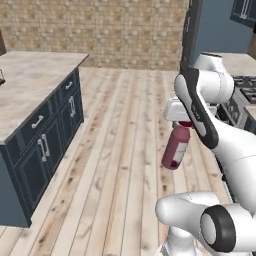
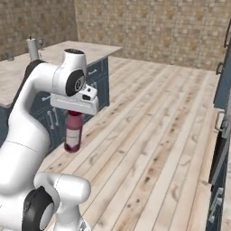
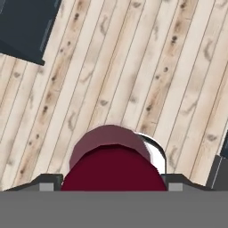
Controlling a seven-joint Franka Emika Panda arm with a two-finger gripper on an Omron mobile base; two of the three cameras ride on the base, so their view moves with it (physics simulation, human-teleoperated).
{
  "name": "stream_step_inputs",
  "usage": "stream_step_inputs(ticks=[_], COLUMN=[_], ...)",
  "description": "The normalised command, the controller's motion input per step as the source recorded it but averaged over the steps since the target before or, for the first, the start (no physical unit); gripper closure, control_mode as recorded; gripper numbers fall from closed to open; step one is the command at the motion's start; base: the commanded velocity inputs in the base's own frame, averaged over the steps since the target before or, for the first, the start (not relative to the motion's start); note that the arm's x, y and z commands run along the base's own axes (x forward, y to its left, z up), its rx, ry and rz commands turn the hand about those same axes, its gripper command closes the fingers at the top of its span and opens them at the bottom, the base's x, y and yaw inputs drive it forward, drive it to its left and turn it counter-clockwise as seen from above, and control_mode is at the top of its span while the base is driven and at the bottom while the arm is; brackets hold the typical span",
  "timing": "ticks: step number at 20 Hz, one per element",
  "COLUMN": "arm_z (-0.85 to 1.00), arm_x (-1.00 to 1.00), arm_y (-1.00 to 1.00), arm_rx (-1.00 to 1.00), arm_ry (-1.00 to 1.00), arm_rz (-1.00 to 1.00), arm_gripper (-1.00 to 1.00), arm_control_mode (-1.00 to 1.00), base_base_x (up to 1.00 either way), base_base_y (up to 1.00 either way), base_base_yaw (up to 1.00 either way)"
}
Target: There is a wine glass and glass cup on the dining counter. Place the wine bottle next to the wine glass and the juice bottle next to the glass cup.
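Hanging: the juice bottle [image 1: 176, 148] hangs upright by its dark red cap [image 3: 114, 169] from the end effector [image 1: 185, 123], well above the floor [image 1: 125, 150].
End effector: its fingers [image 3: 50, 181] stand on either side of the cap, pinching it; the bottle's pinkish shoulder shows just past the cap in the hand view.
Open room: bare plank floor lies below the end effector and runs ahead of it to the brick wall [image 1: 115, 30], a wide free lane.
Worktop edge: the dining worktop [image 1: 30, 85] lies well off to the left of the end effector; its near corner and long edge over the blue cabinet fronts [image 1: 45, 140] face the open floor.
On the worktop: in the right base view a pale upright bottle-like thing [image 2: 32, 48] and a small clear glass [image 2: 9, 56] stand near the far end, well apart from the end effector; too small to tell more.
Right side: dark cabinets [image 2: 222, 135] and a stove [image 1: 240, 95] stand close to the right of the arm.
Room: kitchen with pale wood planks, tan brick walls.
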Motion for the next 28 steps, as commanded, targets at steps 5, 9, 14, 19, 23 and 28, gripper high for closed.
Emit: stream_step_inputs(ticks=[5,9,14,19,23,28], arm_z=[0.0,0.0,0.0,0.0,0.0,0.0], arm_x=[0.0,0.0,0.0,0.0,0.0,0.0], arm_y=[0.0,0.0,0.0,0.0,0.0,0.0], arm_rx=[0.0,0.0,0.0,0.0,0.0,0.0], arm_ry=[0.0,0.0,0.0,0.0,0.0,0.0], arm_rz=[0.0,0.0,0.0,0.0,0.0,0.0], arm_gripper=[1.0,1.0,1.0,1.0,1.0,1.0], arm_control_mode=[1.0,1.0,1.0,1.0,1.0,1.0], base_base_x=[0.13,0.0,-0.01,0.06,0.31,0.63], base_base_y=[0.37,0.28,0.25,0.27,0.23,0.31], base_base_yaw=[0.44,0.7,0.75,0.63,0.48,0.17])
